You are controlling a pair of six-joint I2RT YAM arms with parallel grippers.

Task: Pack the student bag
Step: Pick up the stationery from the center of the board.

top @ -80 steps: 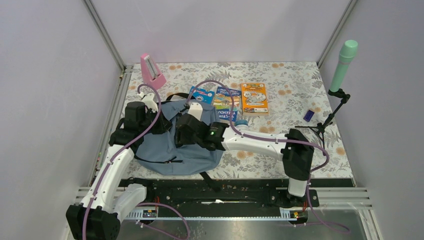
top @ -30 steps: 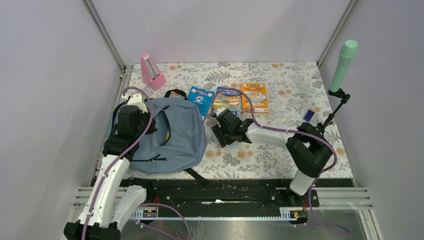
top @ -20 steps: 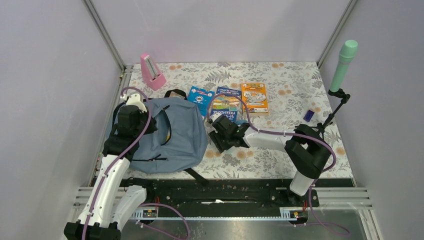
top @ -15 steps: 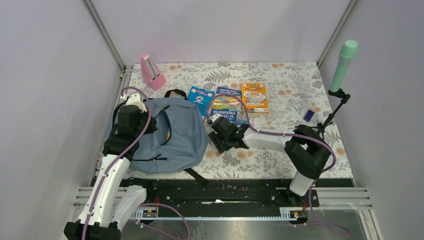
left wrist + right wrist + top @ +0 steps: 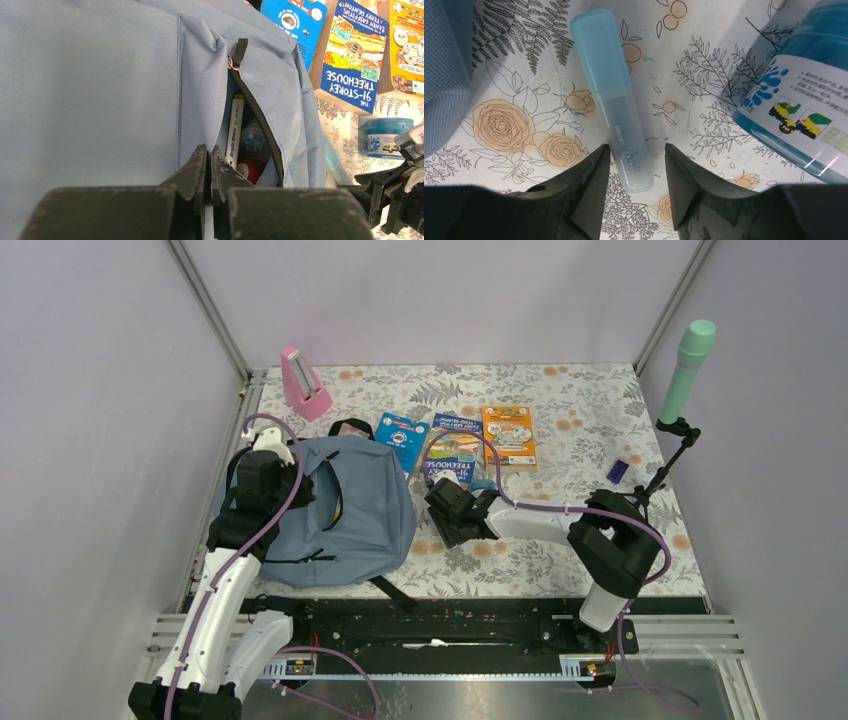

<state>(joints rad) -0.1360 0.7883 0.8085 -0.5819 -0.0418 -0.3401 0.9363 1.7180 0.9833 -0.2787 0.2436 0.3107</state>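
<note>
The grey-blue student bag (image 5: 340,510) lies at the left of the table. My left gripper (image 5: 298,498) is shut on the fabric edge of its unzipped front pocket (image 5: 209,150) and holds that edge up. Inside the pocket I see a white marker (image 5: 235,127) and a red item (image 5: 248,170). My right gripper (image 5: 448,523) is down at the table just right of the bag. It is open, its jaws either side of the near end of a translucent blue case (image 5: 611,90) that lies flat. The left finger (image 5: 594,170) is close against the case.
A blue jar (image 5: 804,100) stands just beyond the case, right of it. Three books lie behind: a blue one (image 5: 403,432), the Treehouse book (image 5: 452,445) and an orange one (image 5: 508,435). A pink metronome (image 5: 303,383) is back left, a green microphone on a stand (image 5: 688,360) right.
My right arm left the bag, swung right and came down over the blue case. Its jaws have narrowed round the case. The left gripper keeps its hold on the pocket edge.
</note>
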